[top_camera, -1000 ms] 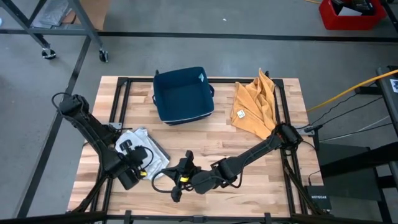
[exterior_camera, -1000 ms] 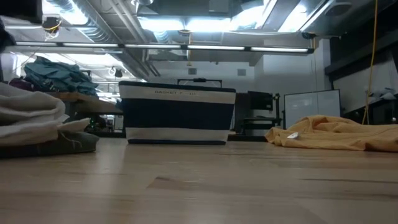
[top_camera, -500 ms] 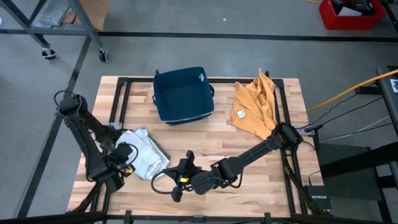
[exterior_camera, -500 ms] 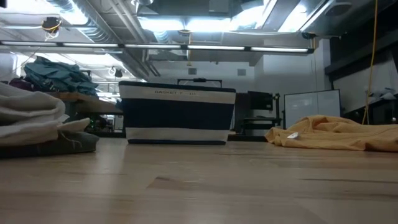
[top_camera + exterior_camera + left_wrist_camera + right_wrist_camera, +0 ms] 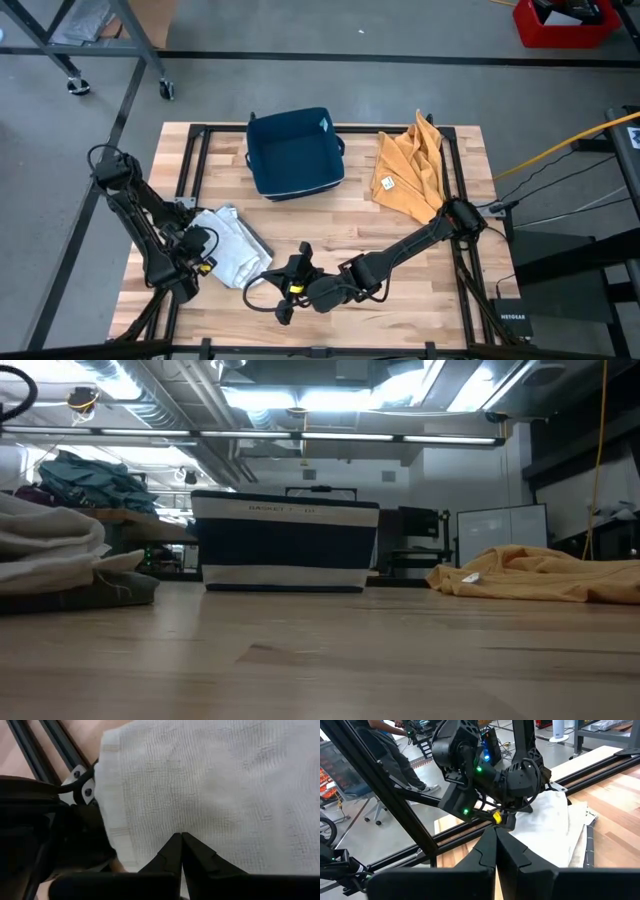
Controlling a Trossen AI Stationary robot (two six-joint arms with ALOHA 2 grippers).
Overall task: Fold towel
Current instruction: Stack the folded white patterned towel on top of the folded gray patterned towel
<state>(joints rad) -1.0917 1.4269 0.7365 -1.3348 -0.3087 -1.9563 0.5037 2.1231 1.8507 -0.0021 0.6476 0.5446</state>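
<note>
We see the white towel (image 5: 228, 250) lying folded into a thick, roughly rectangular bundle near the tabletop's (image 5: 400, 240) front left corner, its long axis running diagonally from the left edge toward the front middle, with a darker grey layer showing at its lower side in the low view. Its surface is a soft looped terry weave with a flat hemmed band along one edge, clear in the left wrist view. The left gripper (image 5: 186, 285) sits at the front left corner, just beside the bundle's left end, its two dark fingers (image 5: 172, 851) pressed together tip to tip over the cloth and grasping nothing that we can make out. The right gripper (image 5: 285, 290) is held well above the table near the front edge, about midway along it, just beside the towel's right end; its fingers (image 5: 490, 845) are likewise clenched flat against each other with nothing between them. Toward the back edge stands a dark blue fabric basket (image 5: 293, 152), boxy and open-topped, with a pale band around its wall seen from the low view. A crumpled orange cloth (image 5: 410, 170) with a small white tag lies near the back right corner, well apart from the towel. The tabletop is pale wooden planking framed by black rails.
</note>
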